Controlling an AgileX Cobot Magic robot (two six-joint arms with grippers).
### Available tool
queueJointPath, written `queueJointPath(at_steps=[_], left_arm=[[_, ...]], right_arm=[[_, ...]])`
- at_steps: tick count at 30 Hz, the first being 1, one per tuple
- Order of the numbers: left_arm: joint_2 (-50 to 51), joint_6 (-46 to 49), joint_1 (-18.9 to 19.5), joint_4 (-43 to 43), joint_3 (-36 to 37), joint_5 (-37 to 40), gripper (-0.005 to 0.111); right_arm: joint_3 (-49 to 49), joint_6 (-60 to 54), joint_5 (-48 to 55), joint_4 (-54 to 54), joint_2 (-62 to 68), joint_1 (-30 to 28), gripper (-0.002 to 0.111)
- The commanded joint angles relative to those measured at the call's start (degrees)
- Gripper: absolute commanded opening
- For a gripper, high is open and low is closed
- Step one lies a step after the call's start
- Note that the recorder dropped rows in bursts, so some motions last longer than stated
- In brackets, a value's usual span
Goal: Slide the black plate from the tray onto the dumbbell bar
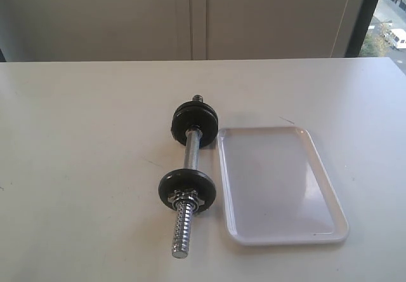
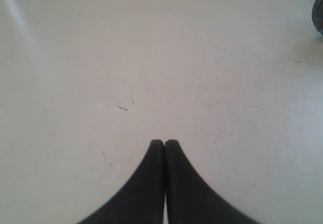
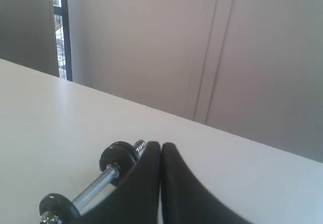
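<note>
Jaws on both arms pressed closed, holding nothing; dumbbell bar (image 3: 93, 186) with black plates (image 3: 117, 157) on it lying on the table, well away from your right jaws.

Table (image 1: 76, 167): 1.
Bar (image 1: 191, 158): 1, chrome, threaded at both ends.
Nut (image 1: 184, 199): 1, chrome, on the bar's near end.
Black plates: 2 certain, both on the bar. Near plate (image 1: 172, 184) just behind the nut, far plate (image 1: 189, 115) at the bar's other end. Far one thick: single or stacked pair, cannot tell.
Tray (image 1: 279, 187): 1, white, just right of the bar.
Grippers: 2, namely left gripper (image 2: 164, 142) and right gripper (image 3: 160, 144).
</note>
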Motion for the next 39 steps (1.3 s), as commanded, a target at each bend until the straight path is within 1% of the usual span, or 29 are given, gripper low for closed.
queueJointPath(at_steps=[1, 7, 13, 18, 19, 21, 24, 26, 28, 30, 35, 39], left_arm=[[-0.3, 0.0, 0.0, -0.6, 0.2, 0.2, 0.0], [-0.3, 0.0, 0.0, -0.6, 0.2, 0.2, 0.0], [-0.3, 0.0, 0.0, -0.6, 0.2, 0.2, 0.0], [-0.3, 0.0, 0.0, -0.6, 0.2, 0.2, 0.0], [-0.3, 0.0, 0.0, -0.6, 0.2, 0.2, 0.0], [-0.3, 0.0, 0.0, -0.6, 0.2, 0.2, 0.0], [-0.3, 0.0, 0.0, -0.6, 0.2, 0.2, 0.0], [-0.3, 0.0, 0.0, -0.6, 0.2, 0.2, 0.0], [-0.3, 0.0, 0.0, -0.6, 0.2, 0.2, 0.0], [-0.3, 0.0, 0.0, -0.6, 0.2, 0.2, 0.0], [-0.3, 0.0, 0.0, -0.6, 0.2, 0.2, 0.0], [-0.3, 0.0, 0.0, -0.6, 0.2, 0.2, 0.0]], right_arm=[[5.2, 0.1, -1.6, -2.3, -3.0, 0.0, 0.0], [17.5, 0.1, -1.6, -15.0, -7.2, 0.0, 0.0], [29.1, 0.0, -1.2, -15.9, -12.4, 0.0, 0.0], [36.7, -0.4, -3.5, -18.5, -18.0, 0.0, 0.0], [37.1, -0.4, -3.8, -19.0, -19.0, 0.0, 0.0], [37.1, -0.4, -10.6, -19.4, -20.8, 0.0, 0.0], [37.1, -0.4, -13.9, -21.7, -23.0, 0.0, 0.0], [37.1, -0.4, -14.0, -24.4, -23.0, -0.1, 0.0], [37.1, -0.4, -14.0, -30.7, -23.0, -0.1, 0.0], [37.1, -0.4, -14.0, -33.3, -23.0, -0.1, 0.0], [37.1, -0.4, -14.0, -34.3, -23.0, -0.2, 0.0], [37.1, -0.4, -14.0, -34.3, -23.0, -4.2, 0.0]])
